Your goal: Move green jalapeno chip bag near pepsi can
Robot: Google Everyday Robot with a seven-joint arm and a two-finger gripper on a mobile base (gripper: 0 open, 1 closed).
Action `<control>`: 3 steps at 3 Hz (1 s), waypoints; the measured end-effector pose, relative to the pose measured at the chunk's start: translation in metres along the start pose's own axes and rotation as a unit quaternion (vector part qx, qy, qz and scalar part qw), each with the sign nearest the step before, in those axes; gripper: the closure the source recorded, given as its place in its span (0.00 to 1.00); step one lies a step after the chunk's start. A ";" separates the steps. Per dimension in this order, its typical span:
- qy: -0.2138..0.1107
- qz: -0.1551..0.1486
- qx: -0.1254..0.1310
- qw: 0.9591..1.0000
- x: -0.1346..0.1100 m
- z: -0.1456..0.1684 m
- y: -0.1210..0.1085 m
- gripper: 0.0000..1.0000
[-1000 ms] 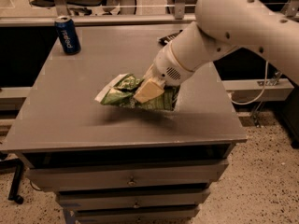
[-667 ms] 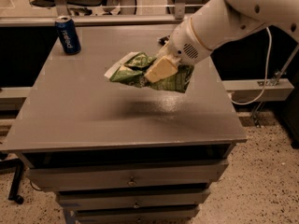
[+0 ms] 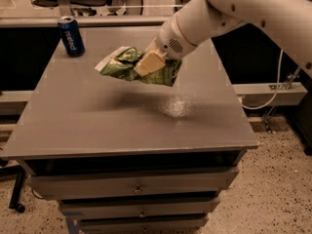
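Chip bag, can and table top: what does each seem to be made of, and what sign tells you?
The chip bag looks like foil or plastic film: glossy, crumpled, held by the gripper above the table top. The can is probably metal: silver top, printed blue side. The table top is smooth grey with a faint sheen; laminate or painted metal, cannot tell.

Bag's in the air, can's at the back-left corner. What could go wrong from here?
1. Slip: the hand pinches the chip bag near its middle, above the table. The crumpled foil sticks out unsupported and might slide free.
2. Knock-over: the can stands upright close to the table's far-left edge. The bag's free end points toward it and could tip it or push it off if placed too close.
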State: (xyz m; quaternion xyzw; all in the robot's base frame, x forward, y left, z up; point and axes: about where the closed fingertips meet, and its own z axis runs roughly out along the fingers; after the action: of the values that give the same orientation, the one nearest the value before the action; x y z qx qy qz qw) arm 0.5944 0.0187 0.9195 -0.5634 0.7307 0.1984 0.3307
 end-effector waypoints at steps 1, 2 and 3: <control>-0.016 -0.011 0.022 1.000 -0.023 0.037 -0.048 1.00; -0.030 -0.022 0.044 0.998 -0.046 0.064 -0.091 1.00; -0.035 -0.034 0.051 0.998 -0.064 0.088 -0.120 1.00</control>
State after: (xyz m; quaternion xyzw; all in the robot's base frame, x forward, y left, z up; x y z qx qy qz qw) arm 0.7410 0.0870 0.9130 -0.5632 0.7083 0.1692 0.3904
